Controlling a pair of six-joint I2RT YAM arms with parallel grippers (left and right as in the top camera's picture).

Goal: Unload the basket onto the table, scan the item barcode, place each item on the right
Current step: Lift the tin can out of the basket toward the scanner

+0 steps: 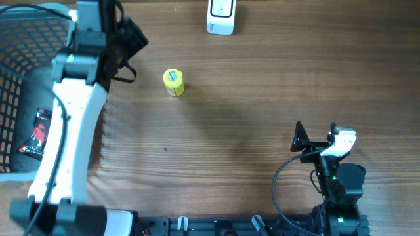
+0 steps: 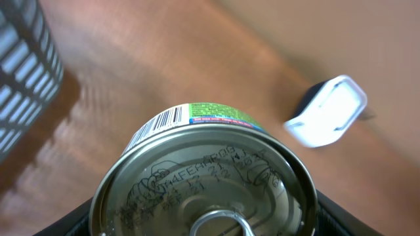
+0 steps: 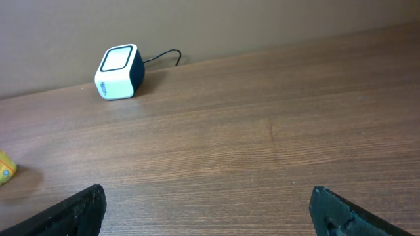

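Note:
A metal can (image 2: 203, 177) with a pull-ring lid fills the left wrist view, and a barcode (image 2: 159, 124) shows on its upper left side beside a green label. My left gripper (image 2: 203, 219) is shut on the can, one black finger against each side of the rim. In the overhead view the left gripper (image 1: 131, 36) sits at the back left and hides the can. The white scanner (image 1: 221, 16) stands at the back edge, to the can's right (image 2: 326, 111). My right gripper (image 1: 318, 134) rests open and empty at the front right (image 3: 210, 210).
A plastic basket (image 1: 20, 39) stands at the far left with a red and black packet (image 1: 39, 134) inside it. A small yellow item (image 1: 174, 82) lies on the wooden table between the left arm and the scanner (image 3: 119, 72).

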